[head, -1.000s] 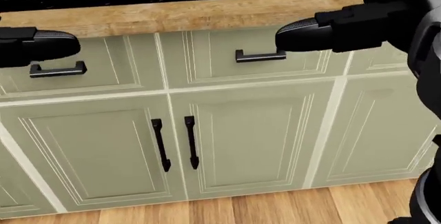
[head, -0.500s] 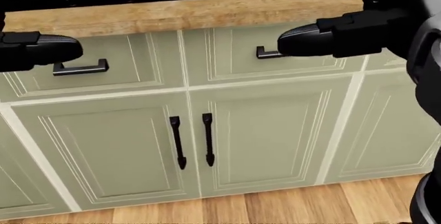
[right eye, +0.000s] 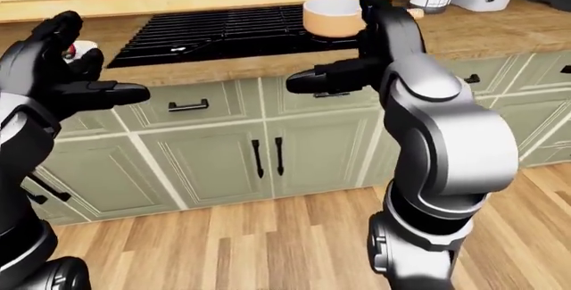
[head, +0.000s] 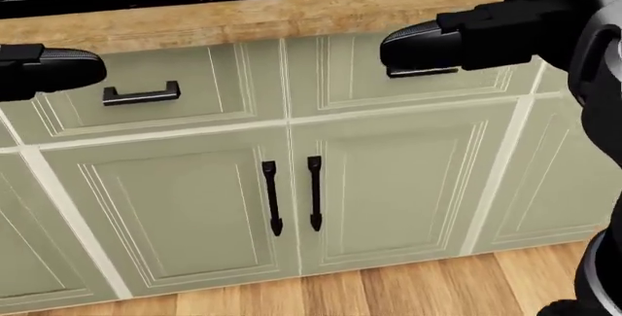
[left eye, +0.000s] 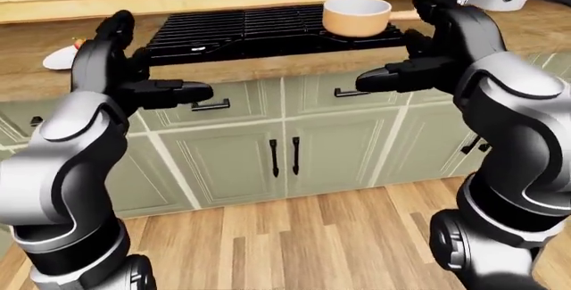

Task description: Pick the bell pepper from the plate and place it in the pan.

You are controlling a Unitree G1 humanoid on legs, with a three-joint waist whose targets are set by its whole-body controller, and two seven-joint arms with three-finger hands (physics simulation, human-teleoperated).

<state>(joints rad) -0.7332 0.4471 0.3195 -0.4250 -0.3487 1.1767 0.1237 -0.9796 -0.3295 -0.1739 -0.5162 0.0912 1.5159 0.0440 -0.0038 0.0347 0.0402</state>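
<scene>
My left hand (left eye: pixel 147 89): fingers released, empty.
My right hand (left eye: pixel 420 69): fingers released, empty.
Pan (left eye: pixel 357 15): round, cream, smooth.
Stove (left eye: pixel 241 29): black ridged grate.

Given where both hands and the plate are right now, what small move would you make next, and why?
Probably step toward the view's left: the plate sits at the counter's far left, partly hidden behind the left hand, while both hands, the right hand included, hang open short of the counter.

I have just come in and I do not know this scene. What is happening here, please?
A humanoid robot stands before green kitchen cabinets, both arms raised. Its left hand and right hand are open and hold nothing. On the wooden counter lies a black stove with a tan pan on it. A white plate shows at the left, partly hidden by the left arm. No grasp has begun.
</scene>
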